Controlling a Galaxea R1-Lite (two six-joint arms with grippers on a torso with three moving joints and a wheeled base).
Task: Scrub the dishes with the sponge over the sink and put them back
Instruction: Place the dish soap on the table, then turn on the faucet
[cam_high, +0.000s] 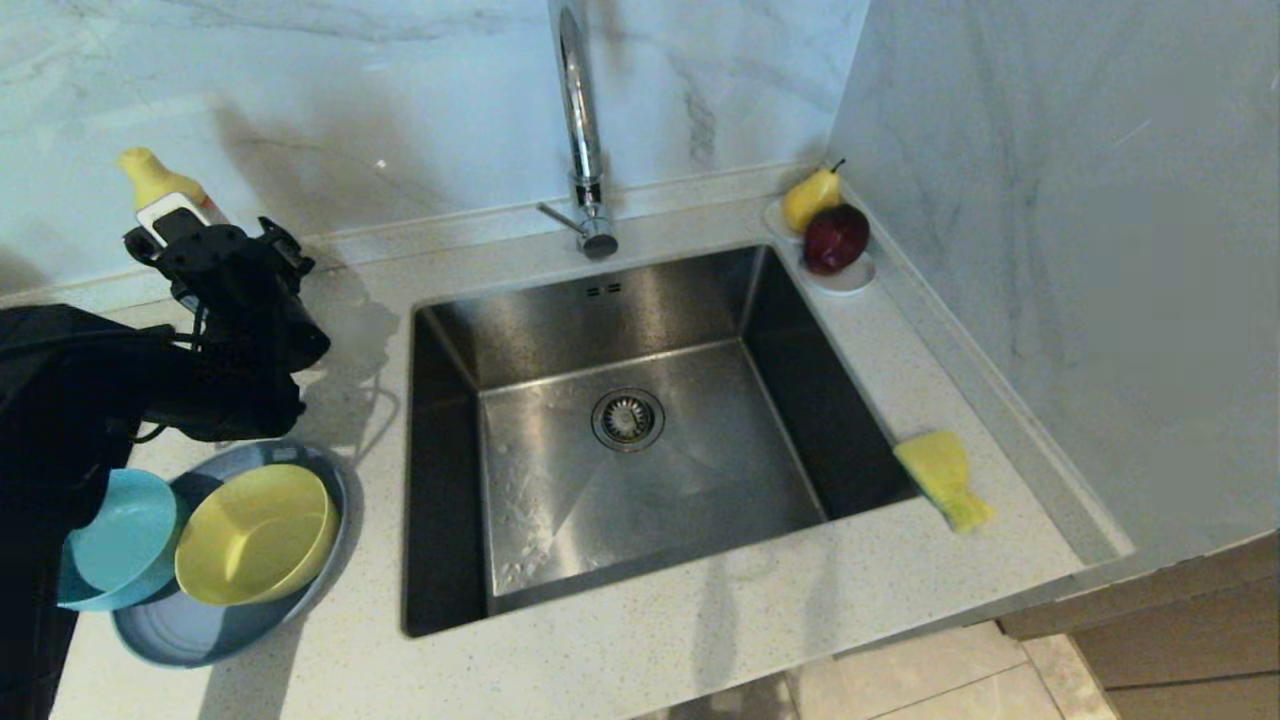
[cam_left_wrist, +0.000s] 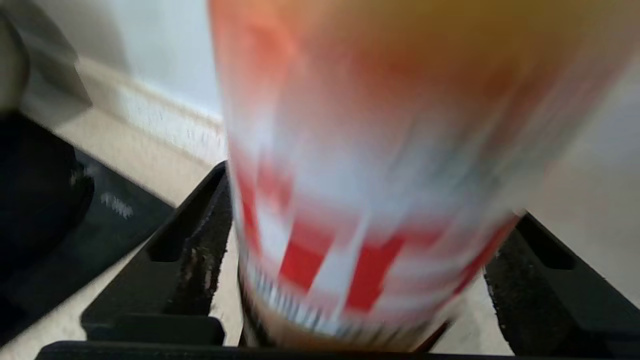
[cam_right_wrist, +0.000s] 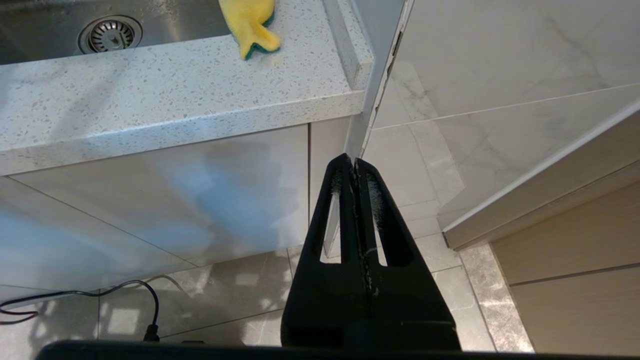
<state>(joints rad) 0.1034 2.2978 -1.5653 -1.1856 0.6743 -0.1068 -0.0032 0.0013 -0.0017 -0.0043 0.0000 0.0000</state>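
Sponge (cam_high: 944, 478) at the sink's (cam_high: 620, 420) four o'clock corner, long axis running toward five o'clock.

Its green layer barely shows. The stacked plate (cam_high: 200, 620), yellow bowl (cam_high: 255, 533) and teal bowl (cam_high: 120, 540) sit at the sink's eight o'clock, partly hidden by the arm. The left gripper (cam_left_wrist: 360, 250) stands released around a blurred soap bottle (cam_left_wrist: 370, 165); the right gripper (cam_right_wrist: 354, 172) hangs clenched out past the counter's front edge.

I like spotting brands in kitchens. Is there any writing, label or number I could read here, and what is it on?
No text can be read.
Bottle between the left gripper's fingers: red and white label, too blurred to read.
Sink, sponge, bowls: no writing visible.
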